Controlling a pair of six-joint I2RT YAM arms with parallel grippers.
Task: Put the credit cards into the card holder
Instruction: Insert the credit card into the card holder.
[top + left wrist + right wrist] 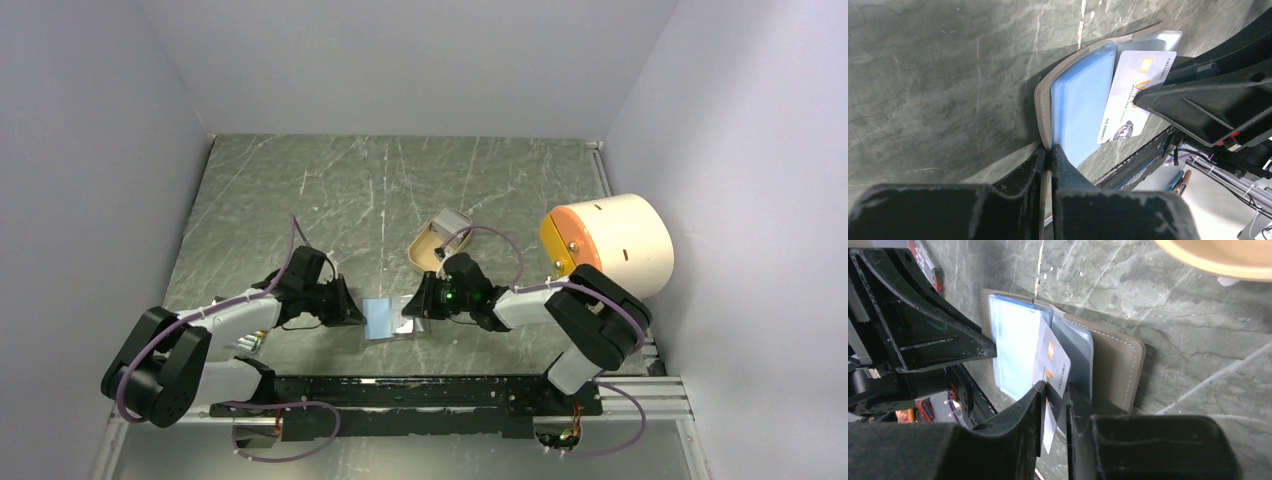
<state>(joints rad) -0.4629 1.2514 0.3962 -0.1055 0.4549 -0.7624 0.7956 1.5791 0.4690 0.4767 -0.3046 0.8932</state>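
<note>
The card holder [385,318] lies open between both arms, olive-grey outside [1115,370] with bluish clear sleeves inside [1083,110]. My left gripper [352,312] is shut on the edge of its left flap [1044,105], fingertips pinched together [1050,149]. A white credit card [1133,95] with orange marks stands partly tucked into a sleeve. My right gripper [415,305] straddles the card's outer end [1053,362]. Its jaws [1055,387] stand slightly apart: the card leans on one finger and a gap shows at the other.
A tan oval tray [437,243] sits just behind the right gripper. A big cream cylinder with an orange face [610,245] stands at the right. A black rail [400,395] runs along the near edge, and grey walls close in the marbled green table [400,190].
</note>
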